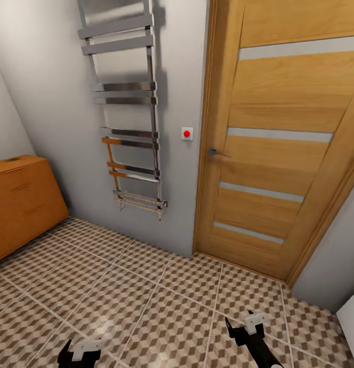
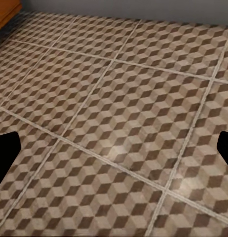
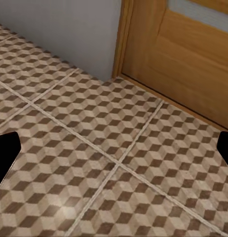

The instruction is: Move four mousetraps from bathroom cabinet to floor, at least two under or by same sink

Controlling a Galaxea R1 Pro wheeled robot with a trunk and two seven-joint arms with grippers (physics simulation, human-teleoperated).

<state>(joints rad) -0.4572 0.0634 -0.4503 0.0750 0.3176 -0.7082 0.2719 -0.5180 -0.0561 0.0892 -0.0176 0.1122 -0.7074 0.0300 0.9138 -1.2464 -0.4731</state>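
The orange-brown wooden cabinet [image 1: 23, 204] stands against the left wall, its drawers shut; a corner of it also shows in the left wrist view [image 2: 5, 10]. The cube-patterned bathroom floor [image 1: 146, 296] spreads between it and me. At least one mousetrap shows small and dark on top of the cabinet; the sink is out of view. My left gripper [image 1: 79, 353] hangs low at the near edge of the head view, open and empty over the tiles [image 2: 119, 98]. My right gripper [image 1: 246, 324] is open and empty too, above the tiles [image 3: 94, 148] near the door.
A closed wooden door [image 1: 284, 143] with a chrome handle [image 1: 216, 152] stands ahead on the right, also seen by the right wrist [image 3: 183, 54]. A chrome towel rail [image 1: 128, 107] hangs on the grey wall. A white object's edge [image 1: 351, 327] shows at far right.
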